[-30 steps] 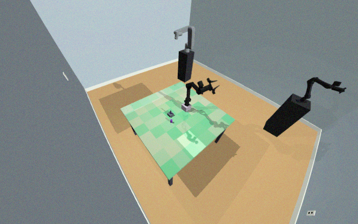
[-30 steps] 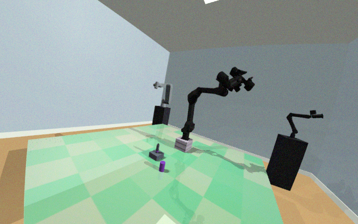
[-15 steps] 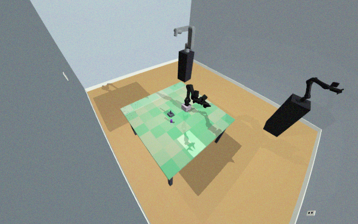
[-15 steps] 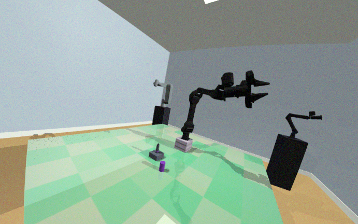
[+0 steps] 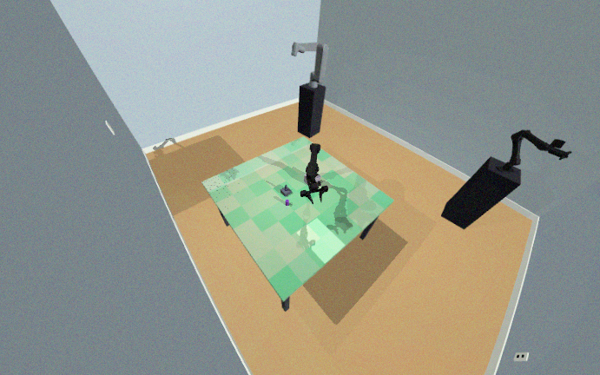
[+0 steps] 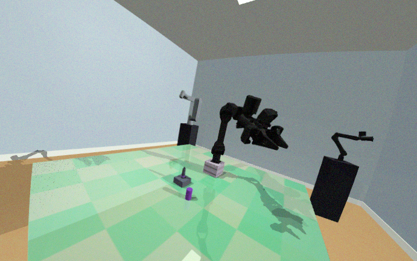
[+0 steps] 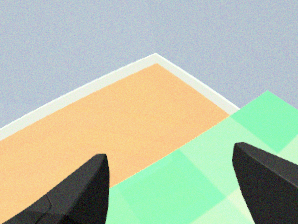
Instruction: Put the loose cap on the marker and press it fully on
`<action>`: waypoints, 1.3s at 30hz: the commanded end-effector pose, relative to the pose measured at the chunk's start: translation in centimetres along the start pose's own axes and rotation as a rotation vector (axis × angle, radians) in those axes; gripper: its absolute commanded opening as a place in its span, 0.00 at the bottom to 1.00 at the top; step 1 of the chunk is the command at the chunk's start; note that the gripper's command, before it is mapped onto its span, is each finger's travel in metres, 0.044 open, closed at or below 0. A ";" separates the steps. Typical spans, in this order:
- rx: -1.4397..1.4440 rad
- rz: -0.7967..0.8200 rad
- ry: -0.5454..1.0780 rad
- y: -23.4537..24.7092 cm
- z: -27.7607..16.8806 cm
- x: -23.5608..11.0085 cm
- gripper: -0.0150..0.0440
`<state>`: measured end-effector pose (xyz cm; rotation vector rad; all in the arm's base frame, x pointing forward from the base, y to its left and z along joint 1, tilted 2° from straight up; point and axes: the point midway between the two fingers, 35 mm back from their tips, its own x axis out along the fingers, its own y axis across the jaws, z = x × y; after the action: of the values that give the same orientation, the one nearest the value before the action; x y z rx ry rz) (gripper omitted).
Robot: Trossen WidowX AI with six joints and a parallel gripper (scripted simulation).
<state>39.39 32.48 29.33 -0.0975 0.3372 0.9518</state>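
Note:
A dark marker (image 6: pixel 183 171) stands upright in the grey holder block (image 5: pixel 286 190) (image 6: pixel 180 182) near the middle of the green checkered table (image 5: pixel 283 275) (image 6: pixel 105 207) (image 7: pixel 173 196). The purple cap (image 5: pixel 287 202) (image 6: pixel 188 193) stands loose on the table just in front of the block. My gripper (image 5: pixel 315 199) (image 6: pixel 280 140) (image 7: pixel 172 159) is open and empty. It hangs high in the air, to the right of the marker and the cap and well apart from both. The wrist view shows only the two black fingers, a table corner, the floor and the walls.
The arm stands on a pale base block (image 6: pixel 213 168) behind the holder. Two black pedestals (image 5: pixel 311 109) (image 5: pixel 478 191) (image 6: pixel 187 133) (image 6: pixel 332 188) with other arms stand on the orange floor beyond the table's far and right edges.

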 end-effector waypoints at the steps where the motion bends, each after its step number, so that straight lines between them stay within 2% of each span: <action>1: 0.197 -0.099 0.109 -3.5 -3.3 -0.3 0.68; 7: 0.676 -0.359 0.316 -9.7 -10.8 -2.7 0.68; 13: 1.123 -0.686 0.464 -14.5 -18.2 -7.6 0.68; 19: 1.480 -1.021 0.545 -17.2 -23.9 -13.4 0.68; 24: 1.749 -1.324 0.570 -17.5 -27.5 -17.7 0.68; 29: 1.760 -1.338 0.571 -17.5 -27.9 -17.8 0.68; 32: 1.760 -1.338 0.571 -17.6 -30.6 -16.8 0.68; 39: 1.760 -1.338 0.571 -17.8 -32.1 -16.2 0.68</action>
<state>37.49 2.17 4.06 0.9351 1.2995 -0.9202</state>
